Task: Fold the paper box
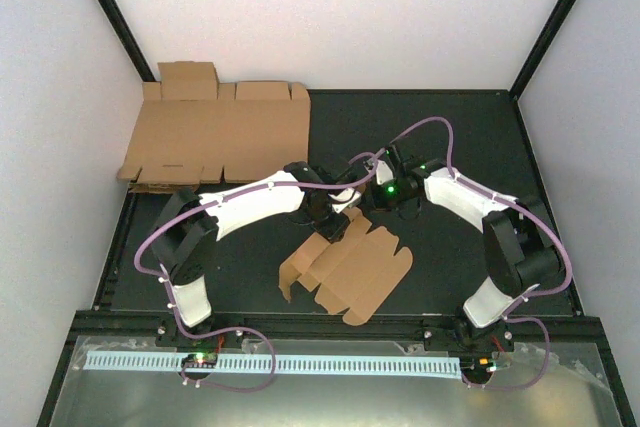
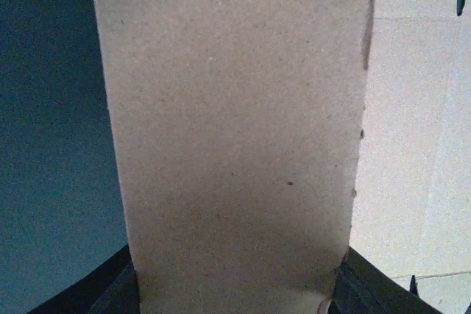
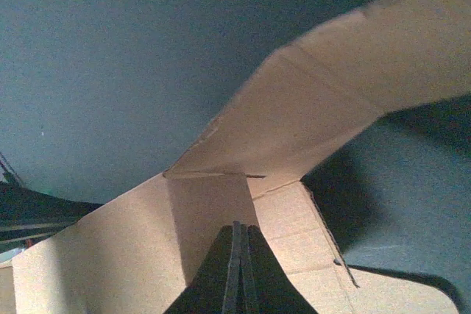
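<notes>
From above, the paper box [image 1: 350, 265] lies mid-table [image 1: 450, 147] as an opened die-cut piece. One side is raised along a crease, and the scalloped flaps are spread flat toward the near edge. Both arms meet at its far end, the left fingers [image 1: 330, 215] and the right fingers [image 1: 365, 197] close together there. A stack of flat cardboard sheets [image 1: 215, 137] sits in the far left corner. The left wrist view shows a box panel [image 2: 235, 145] standing between the left fingers [image 2: 103, 295]; whether they press it I cannot tell. The right wrist view shows the right fingers [image 3: 237, 277] clenched with nothing between them, their tips against a panel by a crease [image 3: 309, 123]. Folding looks barely begun: walls, flaps and tabs all remain.
</notes>
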Tool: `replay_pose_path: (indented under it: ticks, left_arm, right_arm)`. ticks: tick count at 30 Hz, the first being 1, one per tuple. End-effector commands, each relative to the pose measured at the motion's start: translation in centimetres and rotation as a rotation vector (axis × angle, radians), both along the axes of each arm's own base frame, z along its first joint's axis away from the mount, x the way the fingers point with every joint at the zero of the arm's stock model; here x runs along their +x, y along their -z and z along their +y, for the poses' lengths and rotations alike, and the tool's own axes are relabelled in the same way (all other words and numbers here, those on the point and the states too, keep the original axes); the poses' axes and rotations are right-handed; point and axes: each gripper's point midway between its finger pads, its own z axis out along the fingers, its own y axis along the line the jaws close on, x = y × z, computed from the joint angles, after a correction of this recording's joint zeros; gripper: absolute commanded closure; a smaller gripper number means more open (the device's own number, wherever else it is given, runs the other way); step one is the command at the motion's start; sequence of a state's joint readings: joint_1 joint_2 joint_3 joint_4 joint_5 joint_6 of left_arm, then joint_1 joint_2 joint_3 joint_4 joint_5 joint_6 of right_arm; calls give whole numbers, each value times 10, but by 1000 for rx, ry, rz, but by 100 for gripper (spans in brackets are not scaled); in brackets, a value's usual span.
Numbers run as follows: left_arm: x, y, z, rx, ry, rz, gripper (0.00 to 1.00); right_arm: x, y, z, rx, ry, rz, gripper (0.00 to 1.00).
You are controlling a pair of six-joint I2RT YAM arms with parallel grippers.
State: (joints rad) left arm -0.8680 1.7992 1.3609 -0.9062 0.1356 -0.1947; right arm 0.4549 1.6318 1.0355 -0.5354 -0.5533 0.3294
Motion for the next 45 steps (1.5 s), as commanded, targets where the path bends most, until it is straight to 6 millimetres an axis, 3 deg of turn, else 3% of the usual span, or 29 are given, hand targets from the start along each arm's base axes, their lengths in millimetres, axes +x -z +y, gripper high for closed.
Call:
replay_pose_path:
  ticks: [1, 15, 24, 30, 37, 45]
  left_arm:
    - [11, -19, -12, -57, 2, -41, 50]
    - [12, -19, -9, -44, -8, -60, 50]
    - [13, -21, -5, -36, -6, -92, 50]
    - [14, -20, -1, 3, 1, -123, 50]
    - [14, -14, 2, 83, 20, -155, 51]
    - [14, -11, 5, 114, 25, -167, 51]
  right_arm:
    - [-18, -1, 8, 57, -47, 65, 98]
    - [-29, -6, 26, 232, -38, 133, 98]
    - [-30, -8, 28, 268, -14, 148, 98]
    - [-14, 3, -2, 68, 72, 3, 98]
    - [-7, 5, -8, 47, 96, -62, 96]
    - [16, -19, -39, -33, 194, -305, 95]
